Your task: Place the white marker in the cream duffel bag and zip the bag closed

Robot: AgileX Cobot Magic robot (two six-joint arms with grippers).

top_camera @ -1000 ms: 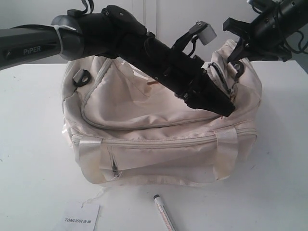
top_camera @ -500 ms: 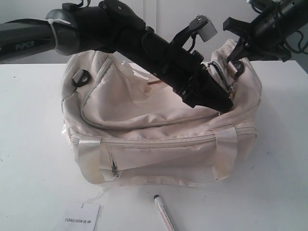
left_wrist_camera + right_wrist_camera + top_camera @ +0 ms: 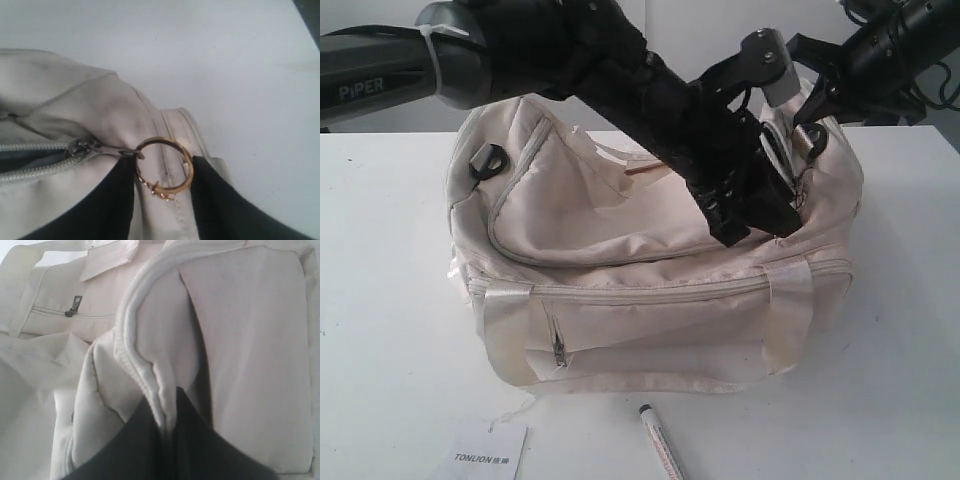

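white marker [image 3: 660, 447] — lies flat on the table [image 3: 380, 300] at the near edge, in front of the cream duffel bag [image 3: 620, 290]. not yet inside, and well apart from both grippers. the bag sits mid-table, slumped.

step in hand, as judged: working the top zip open so the marker can go in. left gripper [image 3: 760, 212] reaches across to the bag's right end. right gripper [image 3: 813, 108] is at the bag's far right corner.

to do it well:
- draw the gold ring pull [image 3: 161, 141] along the line of the zip, not upward, or the soft fabric will likely lift with it.
- the right gripper's pinch is the anchor — it should hold the end taut against the pull.
- open far enough for a slim stick to drop in cleanly.

views:
- left wrist view alone shows the ring lying between the two fingers [image 3: 110, 205], both seeming to touch its rim. whether they truly clamp it cannot be told.
- it also shows the slider [image 3: 80, 146], with the teeth parted behind it.
- right wrist view alone shows the right gripper clenched on the bag's piped seam [image 3: 122, 325].
- exterior view hides all this behind the arm, yet only it shows the marker and the paper tag [image 3: 490, 455] to its left.
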